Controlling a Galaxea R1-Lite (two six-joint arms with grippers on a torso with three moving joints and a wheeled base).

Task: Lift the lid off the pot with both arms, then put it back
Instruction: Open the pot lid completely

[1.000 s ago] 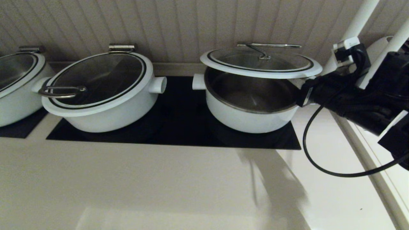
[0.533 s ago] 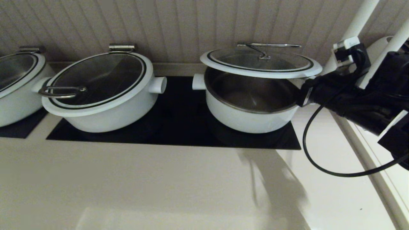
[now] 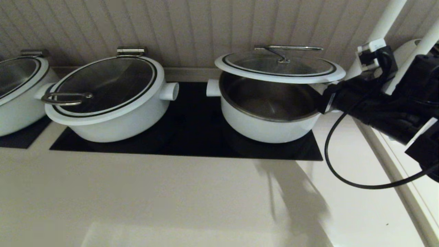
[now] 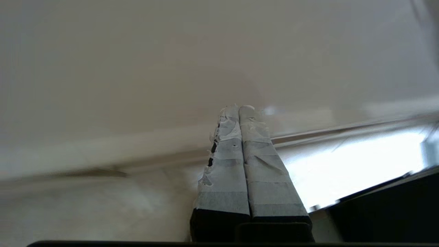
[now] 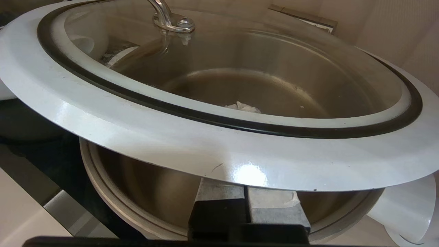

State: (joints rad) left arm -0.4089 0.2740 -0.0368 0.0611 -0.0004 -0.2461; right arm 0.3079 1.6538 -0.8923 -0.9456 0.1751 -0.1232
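Observation:
The white pot (image 3: 271, 127) stands on the right part of the black cooktop. Its glass lid (image 3: 279, 67), with a steel bar handle (image 3: 288, 49), is raised above the pot, front edge lifted, so the steel interior shows. My right gripper (image 3: 324, 99) is at the pot's right side, under the lid's rim. In the right wrist view its fingers (image 5: 246, 187) are shut together beneath the white rim (image 5: 205, 151), tips showing through the glass just past it; the pot's inside (image 5: 144, 185) lies below. My left gripper (image 4: 239, 109) is shut and empty over a pale surface, out of the head view.
A similar white pot with a loop-handle lid (image 3: 106, 99) stands left on the cooktop (image 3: 192, 137). A third pot (image 3: 17, 92) is at the far left. The wall is close behind. White posts (image 3: 387, 24) and a hanging black cable (image 3: 343, 171) are at the right.
The right side of the lid and my right gripper have stayed still. Only my left gripper has moved and turned a little.

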